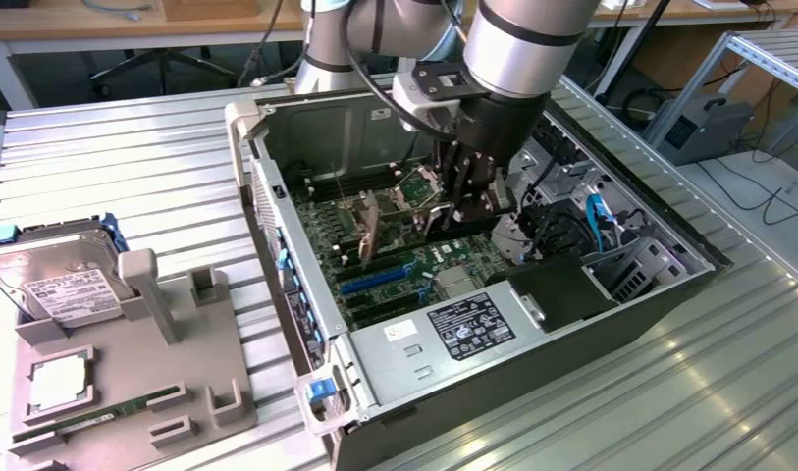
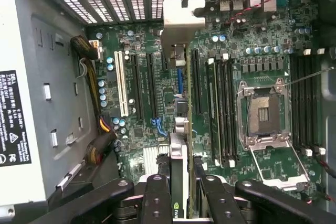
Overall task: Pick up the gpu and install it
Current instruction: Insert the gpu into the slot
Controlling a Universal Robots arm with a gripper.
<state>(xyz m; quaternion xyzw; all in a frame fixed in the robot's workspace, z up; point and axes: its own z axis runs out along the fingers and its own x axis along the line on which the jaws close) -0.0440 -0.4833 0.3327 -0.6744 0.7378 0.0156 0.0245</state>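
My gripper [image 1: 459, 218] is down inside the open computer case [image 1: 261, 128], above the motherboard [image 2: 247, 35]. It is shut on the gpu [image 2: 180, 145], a thin card seen edge-on in the wrist view. The card runs from between my two black fingers [image 2: 157, 198] out to its pale metal bracket [image 2: 181, 11] by the case's rear slot openings. It hangs over the row of long dark expansion slots [image 2: 143, 87], roughly parallel to them. Whether its edge touches a slot I cannot tell.
The empty CPU socket [image 2: 265, 111] and memory slots [image 2: 223, 108] lie beside the card. A labelled power supply [image 1: 467, 329] fills the case's near end. Outside, a grey fixture [image 1: 176, 363] holds a hard drive [image 1: 58, 289] and a green RAM stick [image 1: 78, 422].
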